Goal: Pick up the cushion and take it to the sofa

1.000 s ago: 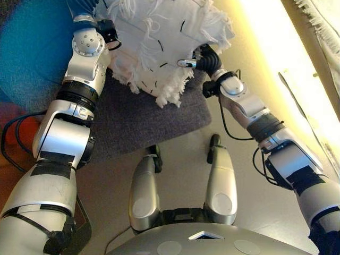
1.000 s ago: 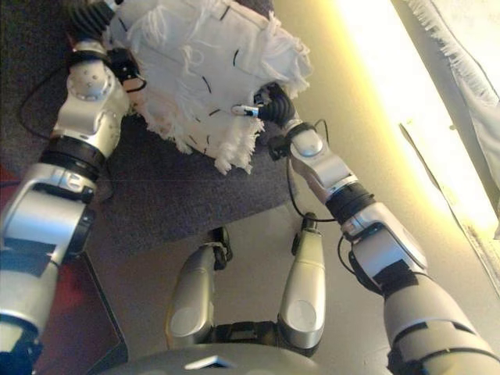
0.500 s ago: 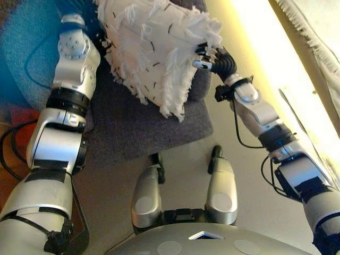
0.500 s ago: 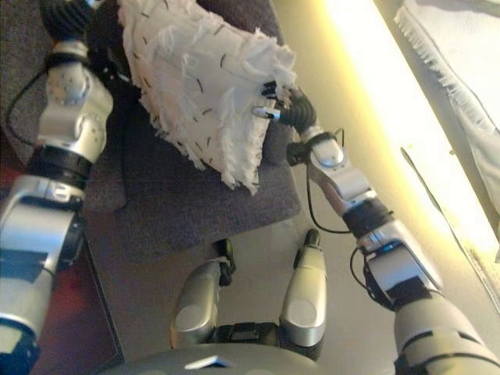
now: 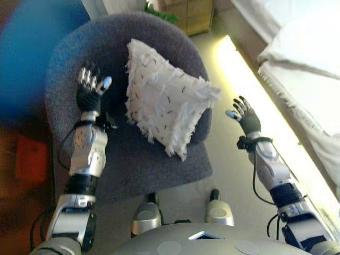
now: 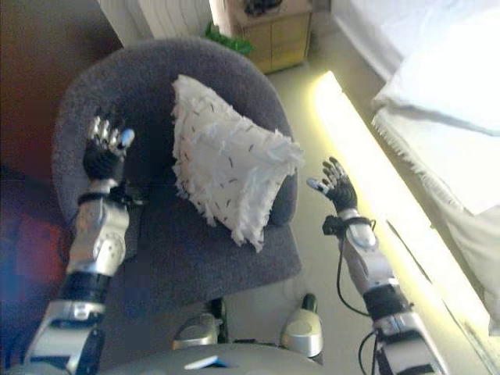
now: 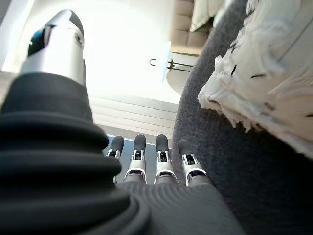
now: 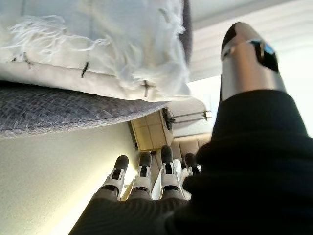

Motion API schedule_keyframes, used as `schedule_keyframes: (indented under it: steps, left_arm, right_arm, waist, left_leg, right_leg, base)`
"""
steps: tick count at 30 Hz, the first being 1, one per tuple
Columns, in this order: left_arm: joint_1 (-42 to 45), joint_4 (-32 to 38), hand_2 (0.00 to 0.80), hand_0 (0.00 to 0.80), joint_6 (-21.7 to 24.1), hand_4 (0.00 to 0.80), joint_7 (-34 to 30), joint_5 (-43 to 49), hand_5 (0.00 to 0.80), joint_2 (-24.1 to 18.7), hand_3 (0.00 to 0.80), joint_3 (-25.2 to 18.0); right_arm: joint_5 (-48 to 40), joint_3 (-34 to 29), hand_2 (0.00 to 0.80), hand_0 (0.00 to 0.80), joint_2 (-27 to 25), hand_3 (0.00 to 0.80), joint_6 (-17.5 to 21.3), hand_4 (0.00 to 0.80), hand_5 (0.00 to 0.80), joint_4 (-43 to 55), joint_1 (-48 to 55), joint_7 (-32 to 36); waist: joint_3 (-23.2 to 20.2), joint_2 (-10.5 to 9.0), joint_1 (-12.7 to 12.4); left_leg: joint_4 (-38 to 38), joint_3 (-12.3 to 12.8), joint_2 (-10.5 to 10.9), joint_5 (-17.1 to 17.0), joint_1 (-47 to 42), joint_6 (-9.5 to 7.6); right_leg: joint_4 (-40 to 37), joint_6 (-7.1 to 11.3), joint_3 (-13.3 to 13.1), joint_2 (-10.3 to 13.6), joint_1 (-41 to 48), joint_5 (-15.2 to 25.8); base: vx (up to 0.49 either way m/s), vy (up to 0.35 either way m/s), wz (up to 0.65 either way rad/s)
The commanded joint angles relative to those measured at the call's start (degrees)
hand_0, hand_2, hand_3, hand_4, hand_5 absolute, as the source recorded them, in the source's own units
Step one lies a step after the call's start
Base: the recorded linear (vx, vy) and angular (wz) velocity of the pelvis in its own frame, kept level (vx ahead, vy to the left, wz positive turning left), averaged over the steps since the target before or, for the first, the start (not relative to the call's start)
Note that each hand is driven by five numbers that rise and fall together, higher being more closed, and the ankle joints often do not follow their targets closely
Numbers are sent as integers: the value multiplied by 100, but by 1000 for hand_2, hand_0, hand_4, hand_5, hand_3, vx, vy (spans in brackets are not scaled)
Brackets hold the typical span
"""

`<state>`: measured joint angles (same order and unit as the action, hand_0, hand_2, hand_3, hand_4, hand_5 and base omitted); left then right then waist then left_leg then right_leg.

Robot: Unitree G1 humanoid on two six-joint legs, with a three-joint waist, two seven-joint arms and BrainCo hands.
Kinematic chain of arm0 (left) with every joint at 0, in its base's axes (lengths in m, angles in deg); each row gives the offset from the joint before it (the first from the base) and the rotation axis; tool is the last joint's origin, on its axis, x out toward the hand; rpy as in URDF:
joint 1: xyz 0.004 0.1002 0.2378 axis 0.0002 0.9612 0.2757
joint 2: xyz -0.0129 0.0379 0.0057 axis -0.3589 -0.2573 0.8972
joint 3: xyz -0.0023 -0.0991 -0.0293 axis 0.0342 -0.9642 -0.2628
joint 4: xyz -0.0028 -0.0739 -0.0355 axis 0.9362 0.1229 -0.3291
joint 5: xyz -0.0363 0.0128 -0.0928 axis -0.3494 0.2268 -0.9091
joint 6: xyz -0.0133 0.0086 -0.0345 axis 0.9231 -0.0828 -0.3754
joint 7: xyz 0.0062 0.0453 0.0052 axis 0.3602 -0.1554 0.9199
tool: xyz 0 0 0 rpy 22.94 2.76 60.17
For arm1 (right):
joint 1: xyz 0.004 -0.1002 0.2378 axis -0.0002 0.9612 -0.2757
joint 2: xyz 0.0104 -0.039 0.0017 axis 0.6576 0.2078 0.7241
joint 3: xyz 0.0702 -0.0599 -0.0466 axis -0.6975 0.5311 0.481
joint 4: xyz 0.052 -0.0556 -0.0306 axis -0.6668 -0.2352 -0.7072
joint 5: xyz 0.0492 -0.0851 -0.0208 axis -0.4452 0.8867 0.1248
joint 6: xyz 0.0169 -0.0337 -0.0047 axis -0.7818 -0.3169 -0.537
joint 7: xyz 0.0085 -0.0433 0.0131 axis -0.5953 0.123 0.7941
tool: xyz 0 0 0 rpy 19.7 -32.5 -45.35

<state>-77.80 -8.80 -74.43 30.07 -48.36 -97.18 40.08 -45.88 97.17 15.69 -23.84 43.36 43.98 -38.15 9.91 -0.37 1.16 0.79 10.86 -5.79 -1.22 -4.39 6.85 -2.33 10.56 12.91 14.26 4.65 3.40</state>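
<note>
Change: cushion [image 5: 167,109] let go, both hands drawn apart from it | Left hand [image 5: 90,87]: spread, empty | Right hand [image 5: 245,116]: spread, empty | Cushion: propped on armchair [image 5: 133,164] seat against backrest | Task: judged delivered if this armchair counts as the sofa.

Two silver-grey arms with black joint bands. Left hand [image 5: 90,89] and right hand [image 5: 245,116]: dark ribbed covers, silver fingers, dark tips, one blue-tinted thumb tip each.

Strong glare along the floor strip [image 5: 265,101] on the robot's right (washed out); left side dim, edges softly blurred.
</note>
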Motion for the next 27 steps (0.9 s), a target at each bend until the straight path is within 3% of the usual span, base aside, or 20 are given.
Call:
schedule_keyframes:
  steps: [1, 10, 12, 14, 17, 20, 27]
  left_arm:
    - [272, 477, 0, 0, -9, 0, -393, -460, 0, -50, 0, -298]
    - [1486, 662, 0, 0, -196, 0, -1128, -537, 0, 13, 0, -94]
    - [1655, 588, 0, 0, -66, 0, -1051, -342, 0, -64, 0, -19]
    - [1712, 474, 0, 0, -215, 0, -1136, -768, 0, -49, 0, -1]
    - [1814, 377, 0, 0, -51, 0, -1139, -412, 0, -60, 0, 64]
    - [1779, 488, 0, 0, -276, 0, -1396, -869, 0, -150, 0, 292]
    - [1531, 400, 0, 0, -306, 0, -1255, -971, 0, -207, 0, 606]
  right_arm:
    - [181, -316, 0, 0, 162, 0, 274, 0, 0, 725, 242, 247]
    - [-509, -165, 0, 0, 295, 0, 324, 0, 0, 985, 1100, 938]
    - [-1063, -142, 0, 0, 325, 0, 339, 0, 0, 899, 1171, 1011]
    - [-1400, -126, 0, 0, 440, 0, 318, 0, 0, 822, 1236, 1064]
    - [-1240, -62, 0, 0, 451, 0, 340, 0, 0, 683, 1307, 1018]
    - [-987, 115, 0, 0, 333, 0, 445, 0, 0, 732, 1327, 742]
    - [-746, 374, 0, 0, 209, 0, 612, 0, 0, 670, 1067, 494]
  waist:
    - [-356, -123, -132]
    - [-466, -183, -261]
    - [-449, -182, -296]
    - [-450, -188, -316]
    - [-450, -194, -329]
    - [-427, -181, -325]
    - [-417, -162, -327]
  left_leg:
    - [-183, 43, -120, 152, 137, -175]
    - [103, 133, -79, 110, -70, -213]
    - [117, 126, -62, 118, -84, -229]
    - [120, 106, -49, 125, -95, -236]
    - [100, 125, -45, 160, -103, -250]
    - [118, 128, -50, 145, -89, -263]
    - [136, 118, -50, 136, -56, -254]
  right_leg:
    - [33, 41, 176, 13, -156, 22]
    - [-207, 14, 309, -141, 20, 98]
    - [-222, 9, 329, -157, 36, 99]
    - [-230, 7, 340, -170, 56, 97]
    - [-234, 10, 342, -162, 67, 94]
    - [-232, 14, 351, -166, 34, 115]
    - [-260, 27, 354, -156, -11, 149]
  base:
    - [0, 0, 0]
    - [-34, -16, 0]
    - [-55, -7, -1]
    - [-19, -4, 0]
    - [-11, -1, 0]
    - [-44, 3, 1]
    - [-26, 2, 0]
